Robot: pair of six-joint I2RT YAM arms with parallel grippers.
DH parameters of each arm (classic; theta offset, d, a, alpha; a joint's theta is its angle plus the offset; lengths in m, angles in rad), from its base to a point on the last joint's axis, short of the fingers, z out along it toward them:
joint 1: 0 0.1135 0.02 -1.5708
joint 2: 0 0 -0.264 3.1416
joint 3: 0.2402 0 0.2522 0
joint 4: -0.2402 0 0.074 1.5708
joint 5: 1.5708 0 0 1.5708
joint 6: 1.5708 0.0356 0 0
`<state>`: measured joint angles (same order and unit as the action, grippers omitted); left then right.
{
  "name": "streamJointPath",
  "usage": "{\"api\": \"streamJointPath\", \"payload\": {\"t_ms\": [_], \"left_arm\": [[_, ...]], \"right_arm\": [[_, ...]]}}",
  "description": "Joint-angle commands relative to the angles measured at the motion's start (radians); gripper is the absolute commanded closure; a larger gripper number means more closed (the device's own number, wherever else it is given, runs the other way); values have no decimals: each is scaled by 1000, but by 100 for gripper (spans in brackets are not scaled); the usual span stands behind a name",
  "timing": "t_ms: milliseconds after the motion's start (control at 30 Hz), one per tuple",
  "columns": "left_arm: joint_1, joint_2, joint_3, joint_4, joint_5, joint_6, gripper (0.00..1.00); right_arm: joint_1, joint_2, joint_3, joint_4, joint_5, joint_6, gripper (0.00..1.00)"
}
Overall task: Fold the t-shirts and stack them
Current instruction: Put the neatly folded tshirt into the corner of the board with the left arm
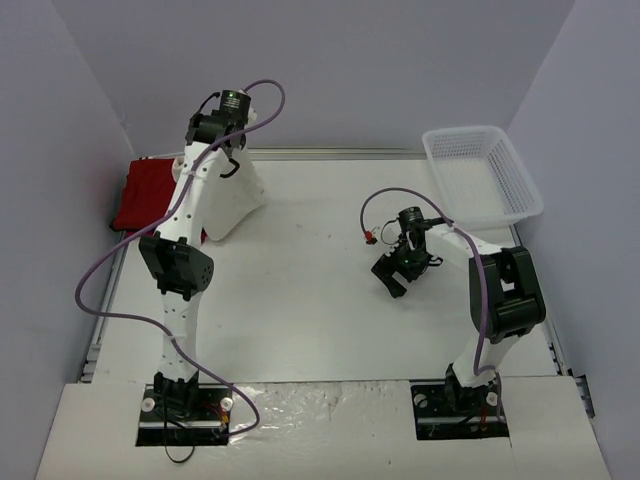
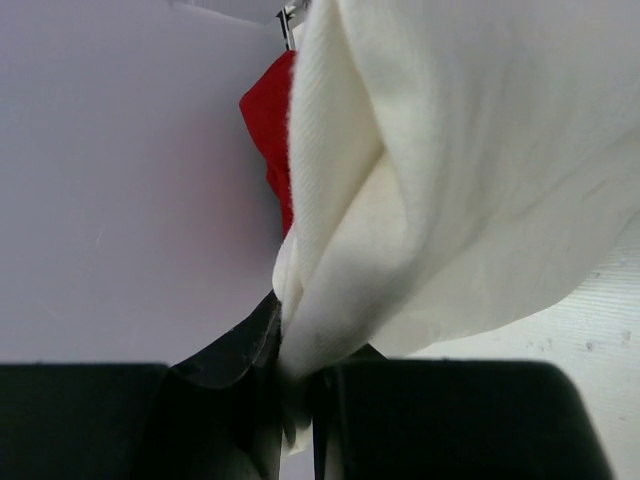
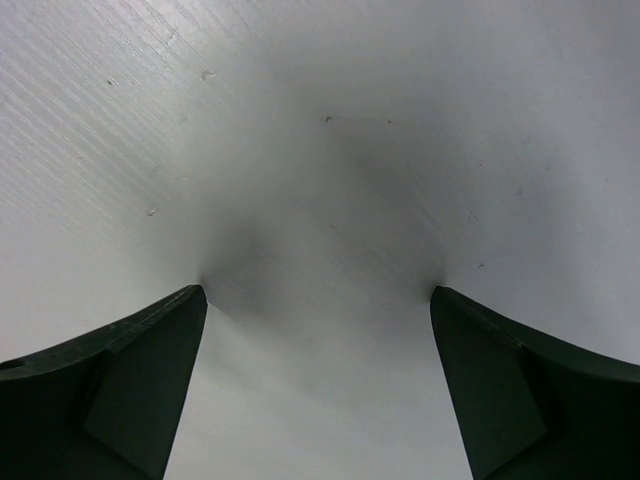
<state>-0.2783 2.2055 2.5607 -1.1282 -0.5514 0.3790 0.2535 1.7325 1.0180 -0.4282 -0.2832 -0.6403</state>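
The cream-white t-shirt [image 1: 228, 192] hangs bunched from my left gripper [image 1: 203, 140], which is raised at the back left and shut on a fold of it. In the left wrist view the cloth [image 2: 450, 180] fills the right side, pinched between the dark jaws of the left gripper [image 2: 295, 400]. Red t-shirts [image 1: 150, 193] lie as a flat bundle on the far left of the table, partly hidden behind the hanging shirt [image 2: 268, 125]. My right gripper [image 1: 390, 278] sits low over bare table right of centre. Its jaws stand wide apart, and the right gripper [image 3: 318, 300] holds nothing.
A white plastic mesh basket [image 1: 482, 172] stands at the back right corner. Grey walls close in the table on the left, back and right. A purple cable loops off each arm.
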Motion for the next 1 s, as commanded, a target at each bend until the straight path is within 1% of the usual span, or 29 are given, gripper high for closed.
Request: {"api": "streamJointPath", "payload": {"t_ms": [0, 267, 433, 700, 967], "left_arm": [[8, -59, 101, -35, -4, -31, 97], [17, -73, 96, -28, 82, -58, 98], [31, -70, 90, -19, 77, -52, 98], [65, -58, 134, -4, 80, -29, 98], [110, -56, 164, -22, 191, -97, 98]], "right_arm": [[4, 50, -36, -37, -14, -9, 9], [6, 68, -39, -37, 1, -7, 9], [6, 71, -42, -35, 7, -9, 8], [6, 87, -45, -35, 19, -9, 8], [6, 113, -47, -35, 36, -7, 8]]}}
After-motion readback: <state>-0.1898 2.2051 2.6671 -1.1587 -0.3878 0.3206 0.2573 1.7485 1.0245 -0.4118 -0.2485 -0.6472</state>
